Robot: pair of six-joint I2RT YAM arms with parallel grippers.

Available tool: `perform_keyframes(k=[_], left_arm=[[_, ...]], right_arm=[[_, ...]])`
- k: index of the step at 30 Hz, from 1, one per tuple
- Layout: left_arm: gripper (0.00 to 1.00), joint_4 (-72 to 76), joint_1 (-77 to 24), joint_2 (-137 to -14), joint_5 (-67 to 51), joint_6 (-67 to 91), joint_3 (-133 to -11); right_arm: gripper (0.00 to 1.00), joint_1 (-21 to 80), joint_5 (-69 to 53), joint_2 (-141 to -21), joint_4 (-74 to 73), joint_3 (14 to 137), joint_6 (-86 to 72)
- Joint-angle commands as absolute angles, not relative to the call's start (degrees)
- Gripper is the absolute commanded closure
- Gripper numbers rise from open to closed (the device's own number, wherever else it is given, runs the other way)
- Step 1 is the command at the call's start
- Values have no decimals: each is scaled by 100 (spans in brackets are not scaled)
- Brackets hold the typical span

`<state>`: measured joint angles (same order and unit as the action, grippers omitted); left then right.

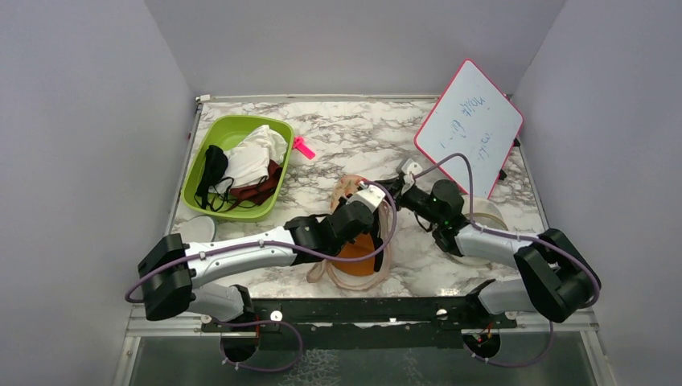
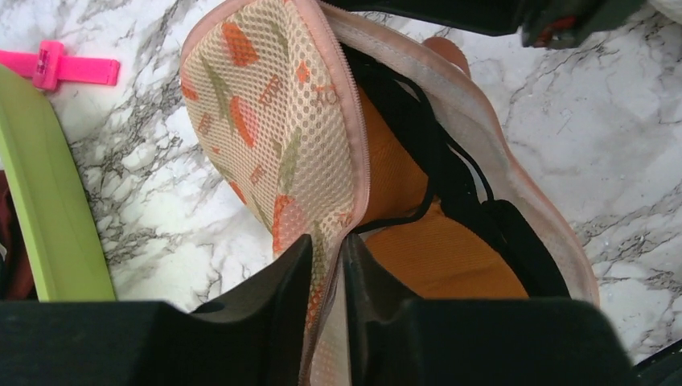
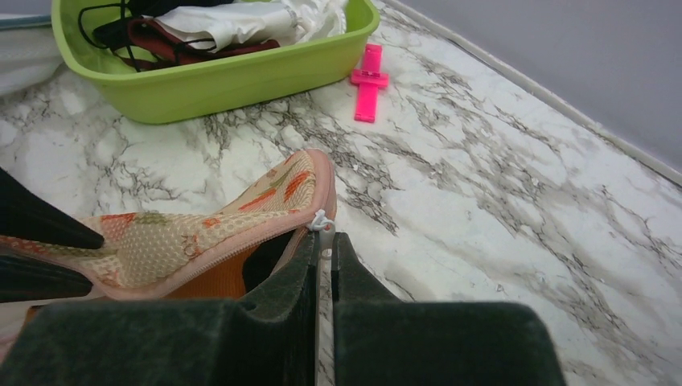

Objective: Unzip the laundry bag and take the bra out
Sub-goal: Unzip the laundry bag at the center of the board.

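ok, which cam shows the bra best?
Left wrist. It looks straight into the opened laundry bag, with the orange bra exposed inside. Top external shows only an orange patch under the left arm; right wrist shows a sliver beneath the bag's flap.

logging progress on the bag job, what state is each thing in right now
laundry bag: zip open, top flap lifted
bra: inside the open bag, not yet out
left gripper: slightly open around the bag's flap
right gripper: shut on the zipper pull
green tub: holding clothes
whiteboard: propped up, tilted
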<state>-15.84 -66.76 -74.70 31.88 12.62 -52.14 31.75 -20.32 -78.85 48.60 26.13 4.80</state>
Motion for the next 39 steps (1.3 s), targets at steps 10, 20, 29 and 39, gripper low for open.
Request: perform_keyframes(k=[10, 20, 29, 39], left_arm=[[36, -1456, -6676, -7964, 3523, 1834, -5986], [27, -1007, -6476, -8054, 3161, 2229, -6059], [40, -1015, -6222, -8454, 3129, 2156, -6421], [96, -937, -6222, -8291, 2291, 823, -6467]], right_arm=[[99, 3133, -2276, -7154, 4429, 2137, 292], [99, 3137, -2298, -6917, 4294, 2142, 245], [99, 3138, -2342, -6890, 4256, 2162, 211], [99, 3132, -2006, -7010, 4206, 2202, 146]])
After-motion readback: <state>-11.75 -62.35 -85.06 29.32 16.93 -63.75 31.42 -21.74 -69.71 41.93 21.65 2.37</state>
